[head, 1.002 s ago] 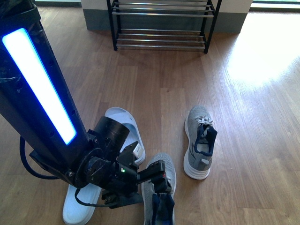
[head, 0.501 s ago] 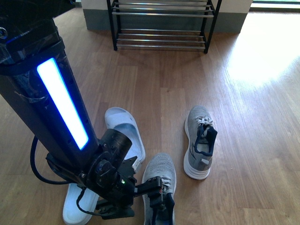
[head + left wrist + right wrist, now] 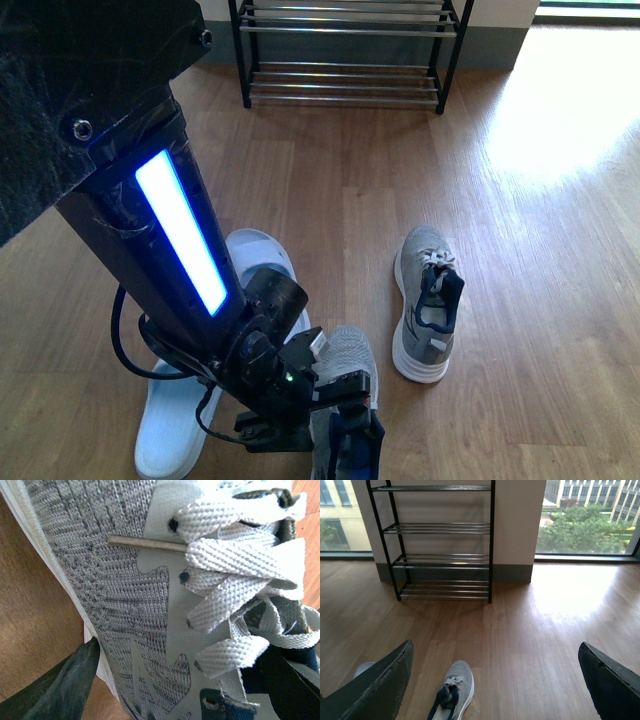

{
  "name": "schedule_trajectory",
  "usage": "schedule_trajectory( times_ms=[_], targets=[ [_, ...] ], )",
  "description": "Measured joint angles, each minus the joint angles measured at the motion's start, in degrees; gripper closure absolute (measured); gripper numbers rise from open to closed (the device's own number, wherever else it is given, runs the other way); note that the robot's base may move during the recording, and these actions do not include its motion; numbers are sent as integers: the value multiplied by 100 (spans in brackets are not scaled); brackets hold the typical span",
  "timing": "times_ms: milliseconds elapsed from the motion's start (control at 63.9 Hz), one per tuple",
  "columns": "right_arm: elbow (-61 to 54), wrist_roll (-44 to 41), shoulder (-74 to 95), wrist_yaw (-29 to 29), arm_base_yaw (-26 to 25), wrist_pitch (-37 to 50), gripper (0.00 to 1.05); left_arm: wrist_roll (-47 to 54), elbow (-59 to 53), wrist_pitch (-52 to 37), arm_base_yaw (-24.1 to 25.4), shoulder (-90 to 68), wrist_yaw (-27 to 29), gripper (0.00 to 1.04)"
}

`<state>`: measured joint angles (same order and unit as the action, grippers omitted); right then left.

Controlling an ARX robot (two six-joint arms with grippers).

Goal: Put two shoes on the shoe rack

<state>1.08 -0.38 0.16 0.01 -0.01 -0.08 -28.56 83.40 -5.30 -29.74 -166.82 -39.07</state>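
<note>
Grey knit sneaker (image 3: 125,580), pale laces, navy tongue, white sole, left gripper (image 3: 191,652) spread wide astride its side, one finger (image 3: 65,685) touching the sole, right gripper (image 3: 495,649) also spread wide

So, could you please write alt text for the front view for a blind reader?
The robot's left arm, lit by a blue strip, reaches down to a grey sneaker on a wooden floor. A second sneaker lies to its right, white slides to its left, the shoe rack beyond.

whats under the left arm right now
Two white slippers and the near grey sneaker, each partly covered by the arm. Their hidden parts cannot be seen.
</note>
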Motion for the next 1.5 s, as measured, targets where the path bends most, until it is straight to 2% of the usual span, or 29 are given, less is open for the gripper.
schedule_trajectory(
  times_ms=[266,407,438,485,658,830,861,986,1221,1346,1503],
  targets=[
    [0,0,0,0,0,0,9,96,461,684,-4,-188,282,9],
    [0,0,0,-2,0,0,9,219,525,763,-4,-214,348,9],
    [0,0,0,0,0,0,9,321,610,800,-15,-269,636,9],
    [0,0,0,-4,0,0,9,407,688,804,-44,-396,782,9],
    [0,0,0,-2,0,0,9,573,691,807,-55,-581,833,10],
    [0,0,0,0,0,0,9,691,702,743,-68,-575,901,36],
    [0,0,0,-2,0,0,9,691,697,721,-70,-570,885,45],
    [0,0,0,0,0,0,9,682,634,664,-70,-529,929,62],
    [0,0,0,0,0,0,9,584,-39,358,61,15,1504,93],
    [0,0,0,-2,0,0,9,605,-514,212,256,501,1781,97],
    [0,0,0,0,0,0,9,796,-1279,-83,505,1523,2393,98]
  ],
)
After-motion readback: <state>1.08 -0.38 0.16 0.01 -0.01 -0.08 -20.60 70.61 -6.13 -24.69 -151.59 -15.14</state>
